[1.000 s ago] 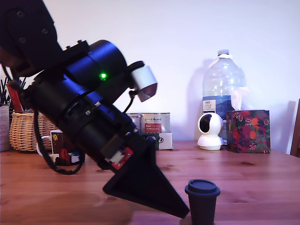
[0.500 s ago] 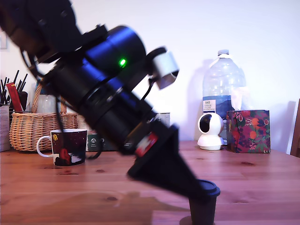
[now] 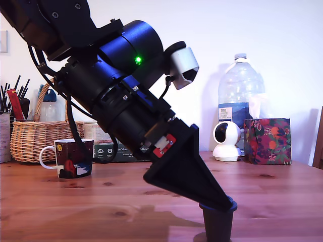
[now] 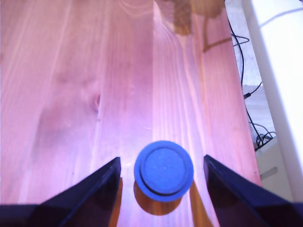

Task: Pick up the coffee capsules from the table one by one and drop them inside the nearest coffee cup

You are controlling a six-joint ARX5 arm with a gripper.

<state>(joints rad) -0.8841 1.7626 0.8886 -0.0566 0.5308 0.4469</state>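
A coffee capsule (image 3: 218,224) stands rim-up on the wooden table (image 3: 101,201) at the front edge of the exterior view; it looks dark there and bright blue (image 4: 164,170) in the wrist view. My gripper (image 3: 222,204) is over it. In the wrist view the gripper (image 4: 162,161) is open, one black finger (image 4: 102,184) on each side of the capsule, with a gap on both sides. The coffee cup (image 3: 73,159), dark with a white handle and a night-scene print, stands far off on the exterior view's left.
Behind the cup is a wicker basket (image 3: 30,138) and tins (image 3: 96,132). A white camera (image 3: 226,141), a water bottle (image 3: 240,96) and a floral box (image 3: 267,141) line the back right. The wrist view shows the table edge (image 4: 239,94) close by, with cables below.
The arm has swung toward the exterior view's right, uncovering the cup. Its finger tip has risen.
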